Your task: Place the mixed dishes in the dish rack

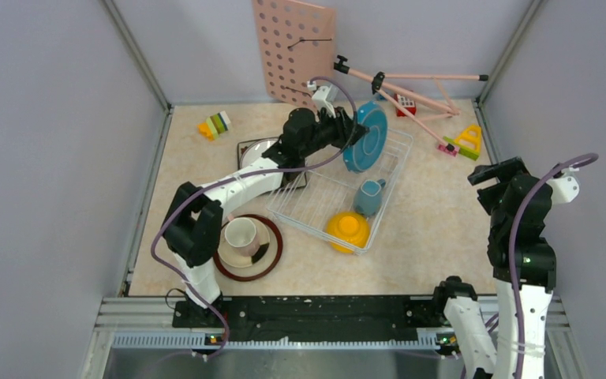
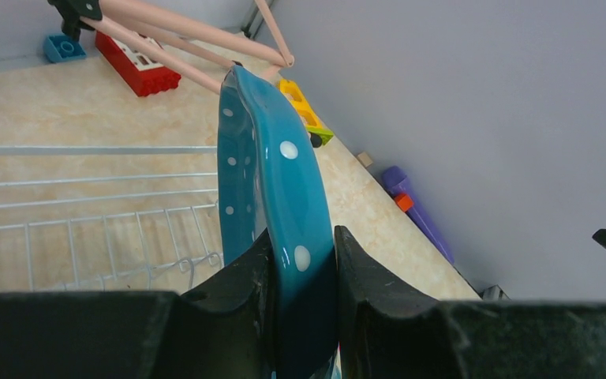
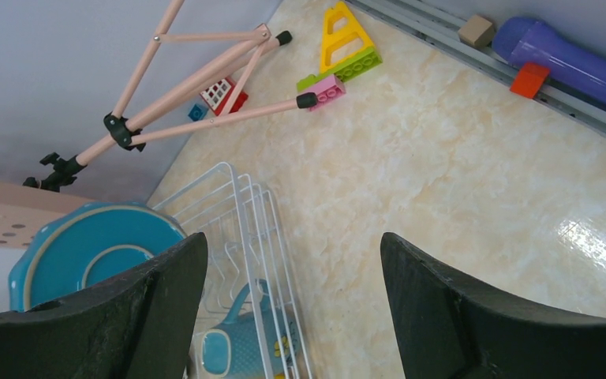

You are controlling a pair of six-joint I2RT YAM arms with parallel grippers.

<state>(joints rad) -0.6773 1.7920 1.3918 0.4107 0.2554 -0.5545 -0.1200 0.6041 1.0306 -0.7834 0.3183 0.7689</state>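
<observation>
The left claw [image 1: 357, 126] pinches the teal polka-dot ceramic plate [image 1: 368, 140] upright on edge, over the far end of the white wire dish rack [image 1: 312, 197].

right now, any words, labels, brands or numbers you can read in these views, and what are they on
No text can be read in any view.
The mug in the rack has a small yellow mark, too blurred to tell if it is lettering.
The blue plate shows only white dots, no letters or numbers.

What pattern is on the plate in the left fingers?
The plate is teal-blue with white polka dots; left wrist view.
</observation>
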